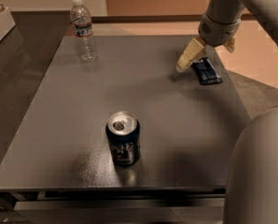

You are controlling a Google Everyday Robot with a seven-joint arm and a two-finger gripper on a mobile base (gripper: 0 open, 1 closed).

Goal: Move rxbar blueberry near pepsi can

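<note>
— What's over on the left?

— A clear plastic water bottle point(83, 29) stands upright near the far left corner of the flat dark grey tabletop point(59, 125), well apart from everything else. I'd judge it plays no part here.

— And the middle?

— The dark blue pepsi can with a silver top point(123, 139) stands upright near the front edge. It is the goal, with bare surface all round it.

— Then the right?

— The flat navy-blue rxbar blueberry in its wrapper point(207, 71) lies on the table toward the far right edge, well apart from the can. The pale two-finger gripper point(206, 59) hangs just above it, fingers point(187, 58) spread wide, holding nothing. It seems poised to grasp the bar.

— Anything in the way?

— Nothing lies between bar and can. The robot's rounded grey body point(260, 171) fills the front right corner, beside the table.
</note>
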